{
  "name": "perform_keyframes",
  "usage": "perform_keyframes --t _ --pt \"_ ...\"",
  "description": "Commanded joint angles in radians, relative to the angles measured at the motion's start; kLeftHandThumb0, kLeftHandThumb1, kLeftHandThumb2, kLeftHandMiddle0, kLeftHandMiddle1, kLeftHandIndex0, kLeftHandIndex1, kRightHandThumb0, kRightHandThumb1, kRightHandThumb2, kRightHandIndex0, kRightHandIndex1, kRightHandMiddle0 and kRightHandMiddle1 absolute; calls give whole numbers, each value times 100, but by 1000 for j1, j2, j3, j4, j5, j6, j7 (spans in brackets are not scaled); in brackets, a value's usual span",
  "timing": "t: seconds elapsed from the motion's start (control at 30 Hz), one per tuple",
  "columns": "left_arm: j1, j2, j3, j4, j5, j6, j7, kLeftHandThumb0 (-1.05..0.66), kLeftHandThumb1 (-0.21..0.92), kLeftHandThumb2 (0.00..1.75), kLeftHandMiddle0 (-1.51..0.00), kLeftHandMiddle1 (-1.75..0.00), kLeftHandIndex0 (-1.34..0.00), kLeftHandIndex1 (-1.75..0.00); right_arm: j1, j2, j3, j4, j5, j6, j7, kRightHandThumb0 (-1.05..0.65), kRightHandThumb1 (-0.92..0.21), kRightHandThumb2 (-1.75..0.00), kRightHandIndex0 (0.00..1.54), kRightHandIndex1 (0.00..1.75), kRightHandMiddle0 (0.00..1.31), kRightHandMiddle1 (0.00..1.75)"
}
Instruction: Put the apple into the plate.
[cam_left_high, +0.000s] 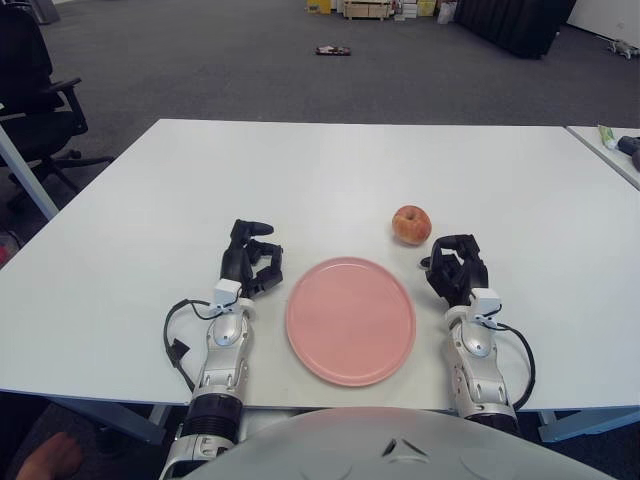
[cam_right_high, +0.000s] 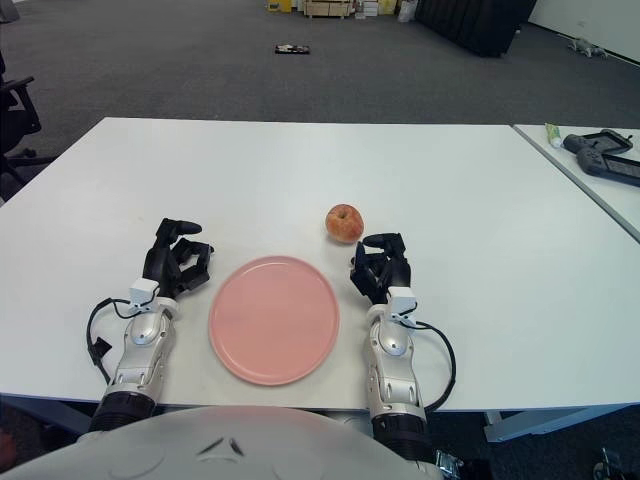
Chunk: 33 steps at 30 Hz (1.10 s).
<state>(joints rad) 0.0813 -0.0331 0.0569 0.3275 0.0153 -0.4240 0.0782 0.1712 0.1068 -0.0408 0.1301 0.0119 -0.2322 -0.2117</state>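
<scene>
A red-yellow apple (cam_left_high: 411, 224) sits on the white table (cam_left_high: 330, 170), just beyond the right rim of an empty pink plate (cam_left_high: 351, 320) near the front edge. My right hand (cam_left_high: 457, 267) rests on the table right of the plate, a few centimetres in front of and to the right of the apple, fingers loosely curled and holding nothing. My left hand (cam_left_high: 250, 258) rests on the table left of the plate, fingers relaxed and empty.
A second table (cam_right_high: 590, 160) stands at the right with a dark device and a small tube on it. A black office chair (cam_left_high: 35, 90) stands at the far left. Boxes and a small object lie on the floor beyond.
</scene>
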Motion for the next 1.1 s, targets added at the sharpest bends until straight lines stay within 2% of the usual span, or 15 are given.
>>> perform_keyframes --t 0.0,0.63,0.73,0.9,1.07 --pt "-24 3 2 7 -4 -11 -6 -1 54 95 -57 -143 -32 -175 -4 21 1 -8 0 14 -4 -37 -75 -76 50 152 30 175" --pt "-18 2 -1 -2 13 -6 10 -1 57 92 -56 -142 -30 -175 -15 14 -12 -3 -16 -16 -28 -37 -75 -76 51 152 29 175" --pt "-18 2 -1 -2 12 -5 7 -1 56 92 -56 -142 -31 -175 -31 -1 -17 3 -82 -51 -85 -37 -75 -77 52 149 30 175" --pt "-18 1 -1 -2 10 -3 5 -1 55 94 -57 -142 -32 -175 -80 -44 -13 -21 -272 -59 -220 -37 -73 -80 58 146 31 175" --pt "-19 0 -2 -2 7 0 3 -1 54 95 -57 -141 -33 -175 -134 -99 -12 -30 -352 -64 -243 -37 -75 -76 59 138 29 175"
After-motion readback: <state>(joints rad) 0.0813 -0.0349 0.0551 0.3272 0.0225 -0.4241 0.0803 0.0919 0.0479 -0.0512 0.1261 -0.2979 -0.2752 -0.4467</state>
